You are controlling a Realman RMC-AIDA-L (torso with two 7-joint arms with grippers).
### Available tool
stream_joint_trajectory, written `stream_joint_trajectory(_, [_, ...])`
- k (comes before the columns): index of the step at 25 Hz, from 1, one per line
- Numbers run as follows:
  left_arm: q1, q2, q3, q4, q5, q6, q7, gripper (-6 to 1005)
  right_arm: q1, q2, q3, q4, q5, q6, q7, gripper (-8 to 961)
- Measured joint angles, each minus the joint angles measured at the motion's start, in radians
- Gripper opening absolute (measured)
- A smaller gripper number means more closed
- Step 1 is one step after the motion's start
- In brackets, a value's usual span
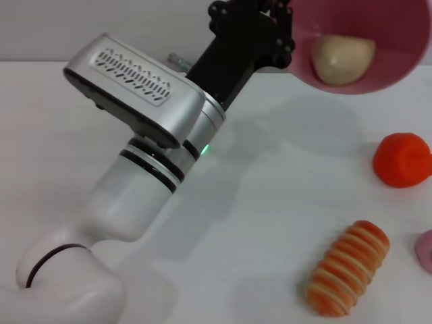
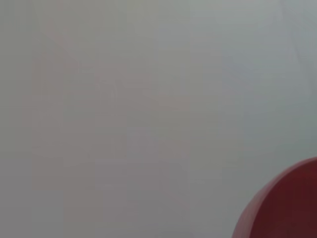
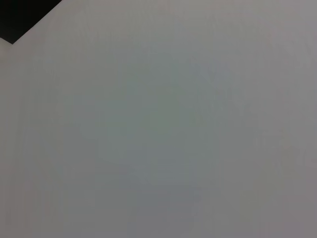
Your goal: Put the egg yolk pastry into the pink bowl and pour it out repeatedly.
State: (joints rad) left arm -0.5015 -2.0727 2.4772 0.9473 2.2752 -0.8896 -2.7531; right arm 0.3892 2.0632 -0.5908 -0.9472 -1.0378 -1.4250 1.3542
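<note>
In the head view my left arm reaches across the white table to the far side. Its black left gripper (image 1: 289, 35) is shut on the left rim of the pink bowl (image 1: 398, 64). It holds the bowl lifted off the table and tilted, with the opening facing me. The egg yolk pastry (image 1: 342, 58), a pale beige lump, lies inside the bowl against its lower wall. The left wrist view shows only a reddish curved edge (image 2: 287, 208) over bare table; I cannot tell what it belongs to. My right gripper is out of view.
An orange-red rounded object (image 1: 403, 159) sits on the table at the right, below the bowl. An orange-and-cream striped roll (image 1: 347, 268) lies nearer, at the front right. A small pink thing (image 1: 426, 250) shows at the right edge. The right wrist view shows bare white surface.
</note>
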Motion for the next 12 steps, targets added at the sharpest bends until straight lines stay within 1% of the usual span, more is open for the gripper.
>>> stream_joint_trajectory(12, [-0.002, -0.001, 0.006, -0.002, 0.007, -0.031, -0.001, 40, 0.000, 0.000, -0.001, -0.001, -0.001, 0.006, 0.000, 391])
